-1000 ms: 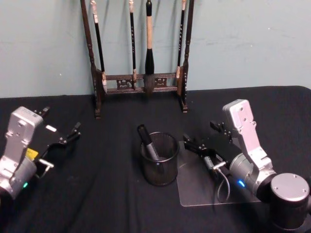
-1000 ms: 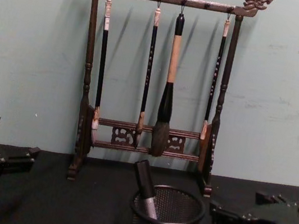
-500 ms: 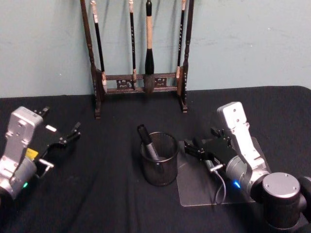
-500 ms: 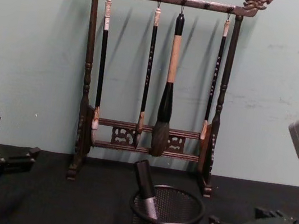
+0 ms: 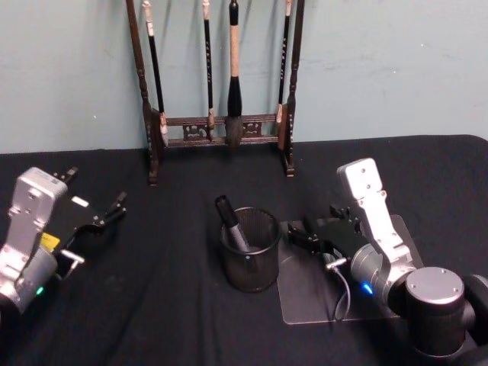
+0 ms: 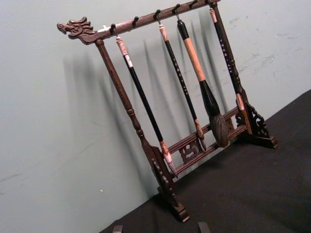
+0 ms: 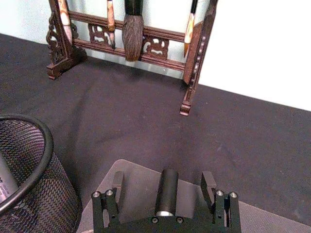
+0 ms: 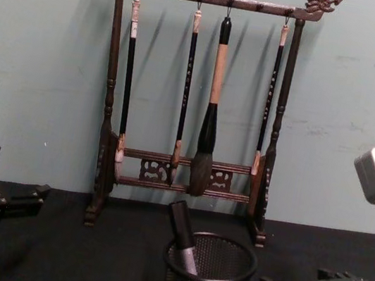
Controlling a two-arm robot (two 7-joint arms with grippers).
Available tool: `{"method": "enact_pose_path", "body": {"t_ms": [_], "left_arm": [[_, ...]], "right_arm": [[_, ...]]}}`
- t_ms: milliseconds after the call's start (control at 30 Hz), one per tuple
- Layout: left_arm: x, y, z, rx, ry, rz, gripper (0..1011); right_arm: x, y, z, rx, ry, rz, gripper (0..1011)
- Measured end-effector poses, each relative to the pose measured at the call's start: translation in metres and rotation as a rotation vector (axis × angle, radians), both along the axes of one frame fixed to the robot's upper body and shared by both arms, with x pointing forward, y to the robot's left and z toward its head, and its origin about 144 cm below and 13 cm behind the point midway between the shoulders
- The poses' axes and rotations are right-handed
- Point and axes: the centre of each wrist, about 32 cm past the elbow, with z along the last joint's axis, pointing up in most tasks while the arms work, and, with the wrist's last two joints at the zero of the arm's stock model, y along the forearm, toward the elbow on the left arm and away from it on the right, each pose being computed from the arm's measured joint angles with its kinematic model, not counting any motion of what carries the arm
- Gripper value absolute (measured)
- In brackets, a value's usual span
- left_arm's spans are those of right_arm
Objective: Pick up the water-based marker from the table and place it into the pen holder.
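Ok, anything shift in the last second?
The right gripper, open and empty, moved down slightly toward the table, sinking lower in the chest view. Nothing was grasped or released. The marker stays leaning in the pen holder, and the left gripper stays parked, open, at the left.

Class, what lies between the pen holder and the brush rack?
Nothing: in the head view, that stretch is bare black table, from pen holder to brush rack.
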Motion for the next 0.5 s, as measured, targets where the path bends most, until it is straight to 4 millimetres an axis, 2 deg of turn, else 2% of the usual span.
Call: {"method": "enact_pose_path", "body": {"t_ms": [500], "left_arm": [[0.0,0.0,0.0,0.0,0.0,0.0,1001]], "right_arm": [[0.0013,0.0012,-0.0022,0.001,0.04,-0.008,1003]]}}
